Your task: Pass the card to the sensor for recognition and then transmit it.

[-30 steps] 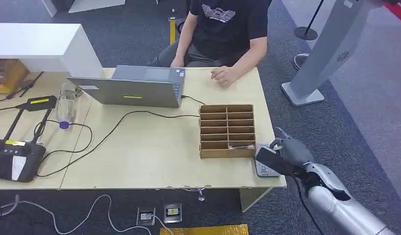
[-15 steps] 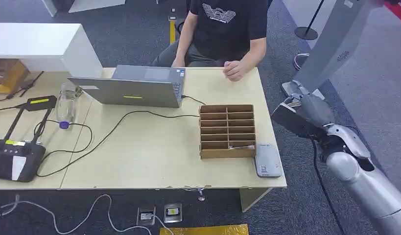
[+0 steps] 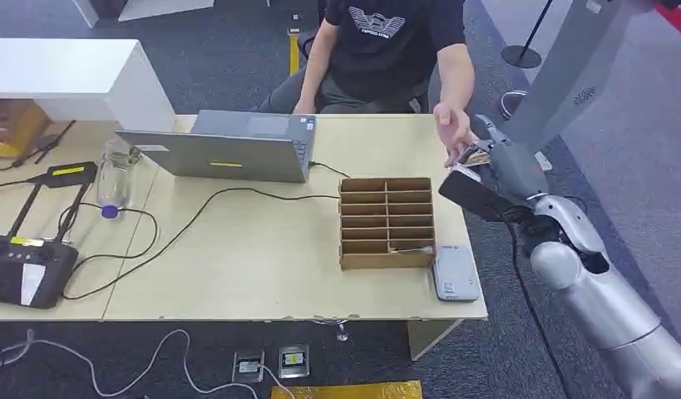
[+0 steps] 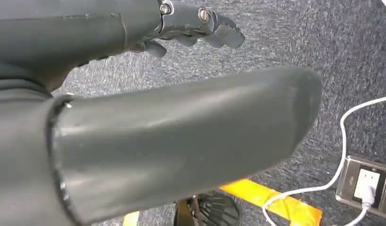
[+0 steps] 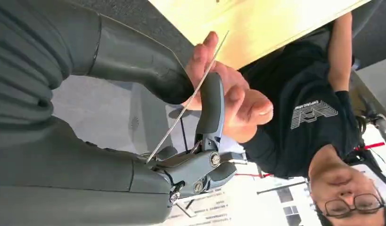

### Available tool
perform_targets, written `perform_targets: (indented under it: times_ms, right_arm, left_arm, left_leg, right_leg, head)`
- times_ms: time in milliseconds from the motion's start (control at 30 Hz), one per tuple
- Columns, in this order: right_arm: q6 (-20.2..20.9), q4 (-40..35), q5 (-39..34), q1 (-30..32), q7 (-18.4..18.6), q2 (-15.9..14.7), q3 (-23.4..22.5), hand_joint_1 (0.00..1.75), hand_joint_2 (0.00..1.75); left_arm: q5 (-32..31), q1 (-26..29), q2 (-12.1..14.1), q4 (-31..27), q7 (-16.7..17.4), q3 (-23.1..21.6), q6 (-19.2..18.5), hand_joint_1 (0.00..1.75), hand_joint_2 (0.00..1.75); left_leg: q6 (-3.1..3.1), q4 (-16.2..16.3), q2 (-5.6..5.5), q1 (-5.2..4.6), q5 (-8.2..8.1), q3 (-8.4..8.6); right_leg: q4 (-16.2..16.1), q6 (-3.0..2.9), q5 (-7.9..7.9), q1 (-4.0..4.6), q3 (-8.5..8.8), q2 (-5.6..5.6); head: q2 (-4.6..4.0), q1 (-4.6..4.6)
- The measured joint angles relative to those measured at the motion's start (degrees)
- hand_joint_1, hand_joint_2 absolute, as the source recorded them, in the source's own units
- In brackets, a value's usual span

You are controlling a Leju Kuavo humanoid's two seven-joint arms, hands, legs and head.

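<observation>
Table, light wood, spans most of head view. Person in black tee sits at far side behind laptop, lid up, screen facing away from robot. Wooden slotted box sits on table R of centre, w/ a cable running from laptop area to its left side. Sensor, flat pale pad, lies just beside box's near R corner, at table edge. Far L: black device w/ stand, clear bottle lying near it.

R arm comes in from lower R, raised above table's R edge, past the box. R hand holds card: in R wrist view card is seen edge-on as a thin line, pinched betw. thick thumb and a dark finger. Card's long axis runs out from the palm along the fingers, free end pointing away from hand toward table edge and person. In head view card looks small but can be made out at the fingertips.

Person's hand is up at robot's fingertips; R wrist view shows person's fingers touching card's free end, right behind it. Sensor is well apart from card, nearer robot.

L hand over grey carpet, holds nothing, fingers loosely bent and apart, thumb stuck out. White cable and power strip on floor nearby.
</observation>
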Motion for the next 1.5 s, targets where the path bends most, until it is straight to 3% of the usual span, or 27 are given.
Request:
perform_targets:
  times_ms: [167, 467, 667, 700, 733, 767, 833, 867, 1400, 1500]
  right_arm:
    - [-0.81, 2.47, 3.26, -1.54, -0.79, 2.48, 1.27, 1.75, 1.75]
    - [-5.09, 13.1, 9.51, -5.38, -4.35, 11.24, 4.18, 1.75, 1.75]
    - [-6.16, 19.18, 9.92, -7.91, -5.33, 15.06, 5.2, 1.75, 1.75]
    - [-6.43, 20.41, 10.08, -8.38, -5.53, 15.58, 5.33, 1.57, 1.75]
    - [-6.8, 21.52, 10.21, -8.74, -5.75, 15.98, 5.42, 0.72, 1.75]
    - [-7.02, 22.54, 10.25, -8.96, -5.92, 16.35, 5.49, 0.0, 1.75]
    - [-7.45, 24.11, 10.34, -9.06, -6.03, 16.9, 5.53, 0.0, 1.75]
    - [-7.78, 24.7, 10.4, -9.07, -6.03, 17.1, 5.57, 0.0, 0.0]
    - [-12.85, 30.01, 11.33, -9.16, -6.25, 18.23, 5.45, 0.0, 0.0]
    - [-11.93, 28.91, 9.18, -8.42, -5.13, 17.95, 4.26, 0.0, 0.0]
  left_arm:
    - [-0.28, -0.01, 0.0, 0.0, 0.0, 0.0, 0.0, 0.0, 0.0]
    - [-1.31, -1.06, -0.07, -0.04, 0.83, -0.09, 0.07, 0.0, 0.0]
    - [-1.62, -1.38, -0.09, -0.04, 1.16, -0.26, 0.13, 0.0, 0.0]
    - [-1.64, -1.46, -0.09, -0.04, 1.2, -0.3, 0.13, 0.0, 0.0]
    - [-1.68, -1.49, -0.09, -0.04, 1.25, -0.33, 0.13, 0.0, 0.0]
    - [-1.77, -1.5, -0.09, -0.04, 1.27, -0.35, 0.13, 0.0, 0.0]
    - [-1.77, -1.5, -0.09, -0.04, 1.27, -0.35, 0.13, 0.0, 0.0]
    - [-1.77, -1.5, -0.09, -0.04, 1.27, -0.35, 0.11, 0.0, 0.0]
    - [-1.36, -1.26, -0.07, -0.04, 1.27, -0.35, 0.68, 0.0, 0.0]
    - [-1.11, -0.9, -0.04, -0.04, 1.25, -0.35, 0.85, 0.0, 0.0]
  left_leg:
    - [0.0, 0.0, 0.01, 0.02, 0.0, -0.03]
    - [-0.08, 0.0, -0.02, 0.08, 0.05, -0.01]
    - [-0.08, 0.0, 0.0, 0.1, 0.05, -0.01]
    - [-0.08, 0.0, 0.0, 0.1, 0.05, -0.01]
    - [-0.08, 0.0, 0.0, 0.1, 0.05, -0.01]
    - [-0.08, 0.0, -0.01, 0.1, 0.05, -0.01]
    - [-0.08, 0.0, -0.02, 0.1, 0.04, -0.02]
    - [-0.08, 0.0, -0.01, 0.1, 0.04, -0.02]
    - [-0.08, 0.01, 0.02, 0.1, 0.04, 0.01]
    - [-0.08, 0.02, 0.02, 0.09, 0.04, 0.03]
  right_leg:
    - [0.0, -0.01, -0.01, 0.02, -0.01, 0.01]
    - [0.01, -0.03, 0.0, 0.08, -0.02, -0.01]
    - [0.01, -0.04, 0.0, 0.1, -0.04, 0.02]
    - [0.01, -0.04, 0.0, 0.1, -0.04, 0.02]
    - [0.01, -0.04, 0.0, 0.1, -0.04, 0.01]
    - [0.0, -0.04, 0.0, 0.1, -0.03, 0.0]
    - [-0.01, -0.04, 0.0, 0.1, -0.04, 0.0]
    - [-0.01, -0.04, 0.0, 0.1, -0.03, 0.01]
    - [-0.02, -0.04, 0.0, 0.1, -0.05, 0.04]
    - [-0.02, -0.04, 0.0, 0.1, -0.06, 0.04]
  head:
    - [0.0, 0.0]
    - [0.0, 0.02]
    - [0.0, 0.02]
    - [0.0, 0.0]
    - [0.0, 0.0]
    - [0.0, 0.0]
    - [0.0, 0.02]
    - [0.0, 0.02]
    - [0.0, 0.02]
    - [0.0, 0.02]
